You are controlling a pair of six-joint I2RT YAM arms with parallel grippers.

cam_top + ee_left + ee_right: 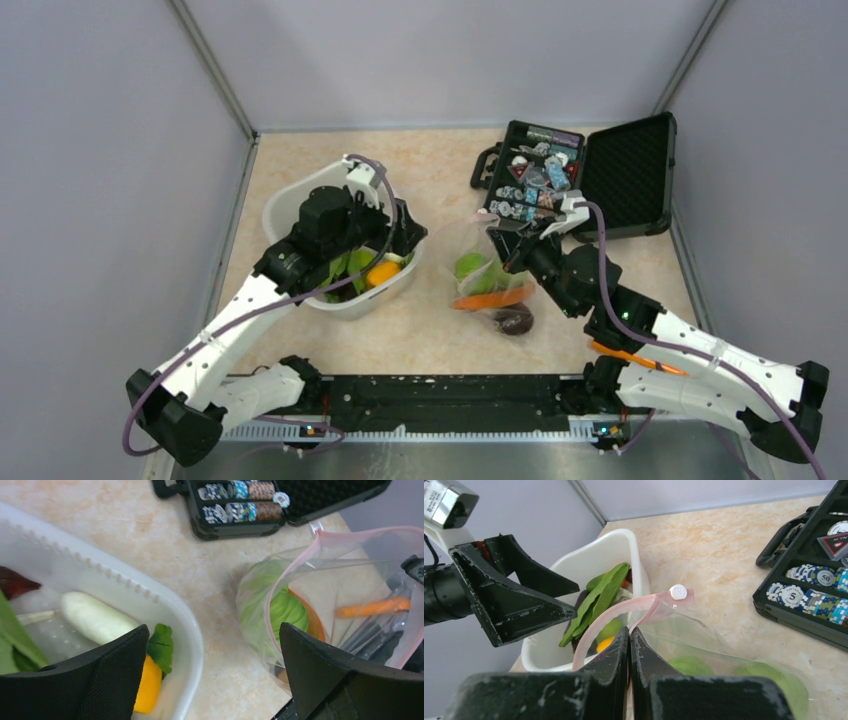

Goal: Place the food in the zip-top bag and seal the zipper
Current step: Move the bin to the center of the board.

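The left gripper (215, 680) hung with its jaws spread wide and nothing between them, over the right rim of the white tub (290, 195) on the left side of the table (400, 340). Its fingers (100, 680) framed both the tub and the zip-top bag (350, 580).

Inside the tub lay a white radish (95, 617), an orange piece (382, 272) and green leafy pieces (599, 600). A dark red piece (15, 582) sat at its left edge.

The right gripper (629, 635) had its jaws pressed together on the bag's mouth edge. The pink zipper (659, 600) arched up and away from the closed fingertips, and the mouth gaped open toward the tub.

The bag lay on the table just right of the tub, between it and the right arm. It held a green cabbage (470, 266) and, nearer, an orange carrot (495, 297). A dark purple round piece (514, 320) sat at the bag's near end; whether it was inside the plastic could not be told.

Beyond the bag, at the far right, an open black case (630, 170) held poker chips (525, 195)
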